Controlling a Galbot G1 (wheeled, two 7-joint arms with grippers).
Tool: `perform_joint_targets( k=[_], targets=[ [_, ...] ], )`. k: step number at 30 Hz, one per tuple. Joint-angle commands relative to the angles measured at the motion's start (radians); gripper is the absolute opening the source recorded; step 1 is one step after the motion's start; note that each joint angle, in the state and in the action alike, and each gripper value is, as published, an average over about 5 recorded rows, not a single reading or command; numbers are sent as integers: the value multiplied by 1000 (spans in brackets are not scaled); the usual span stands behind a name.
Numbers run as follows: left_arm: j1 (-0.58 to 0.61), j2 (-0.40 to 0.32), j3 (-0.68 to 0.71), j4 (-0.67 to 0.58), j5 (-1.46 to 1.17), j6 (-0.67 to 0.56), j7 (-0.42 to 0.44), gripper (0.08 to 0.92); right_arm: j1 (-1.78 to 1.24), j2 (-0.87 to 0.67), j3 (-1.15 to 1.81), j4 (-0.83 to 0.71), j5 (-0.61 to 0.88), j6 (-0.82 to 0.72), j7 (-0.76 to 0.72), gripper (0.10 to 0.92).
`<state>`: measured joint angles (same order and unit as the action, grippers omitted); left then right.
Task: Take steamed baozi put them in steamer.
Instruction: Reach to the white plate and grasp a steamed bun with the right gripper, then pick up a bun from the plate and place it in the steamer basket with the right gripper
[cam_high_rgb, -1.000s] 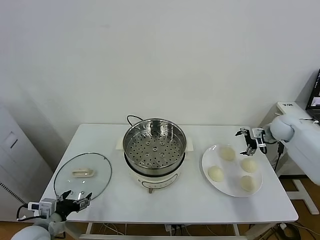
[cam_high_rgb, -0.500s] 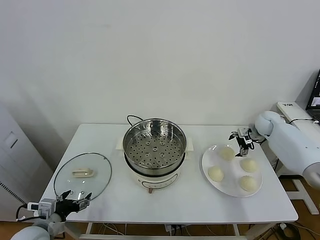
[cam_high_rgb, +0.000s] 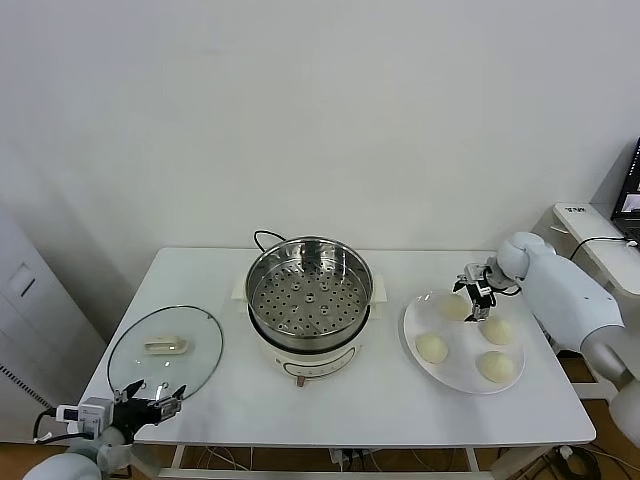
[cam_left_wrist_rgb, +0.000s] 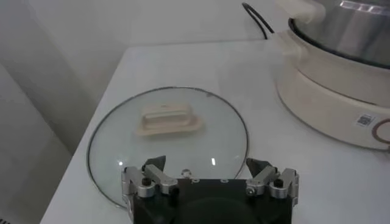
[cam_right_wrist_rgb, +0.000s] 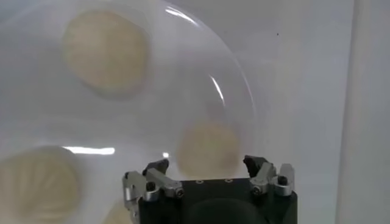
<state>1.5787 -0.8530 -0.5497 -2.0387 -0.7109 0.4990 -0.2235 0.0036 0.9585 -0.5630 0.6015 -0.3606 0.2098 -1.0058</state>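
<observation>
1. A robot test room set up as a mock kitchen: bare white wall (cam_high_rgb: 320, 110), plain white table (cam_high_rgb: 350, 400).
2. Cooking gear sits staged: steamer (cam_high_rgb: 309, 290), glass lid (cam_high_rgb: 165, 348), plate (cam_high_rgb: 462, 378) of buns.
3. A monitor (cam_high_rgb: 631, 192) stands at the right edge.

Four pale, round buns (cam_high_rgb: 431, 347) lie apart from one another on a white plate (cam_high_rgb: 449, 377) (the far one partly hidden). Left of the plate stands the steamer (cam_high_rgb: 309, 291), a shiny perforated steel basket, upright and empty.
</observation>
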Motion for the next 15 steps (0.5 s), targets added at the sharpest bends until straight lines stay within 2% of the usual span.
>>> perform_joint_targets(
  k=[1,6,15],
  targets=[
    [2,-1,1,-8,2,-1,-1,823,-3,34,38,-65,-23,0,10,676],
    [3,0,1,-16,2,1,-2,823,-3,45,48,-77,-18,-1,1,579],
    [8,-3,0,-19,2,3,-9,823,10,31,11,-42,12,-8,-34,543]
  ],
)
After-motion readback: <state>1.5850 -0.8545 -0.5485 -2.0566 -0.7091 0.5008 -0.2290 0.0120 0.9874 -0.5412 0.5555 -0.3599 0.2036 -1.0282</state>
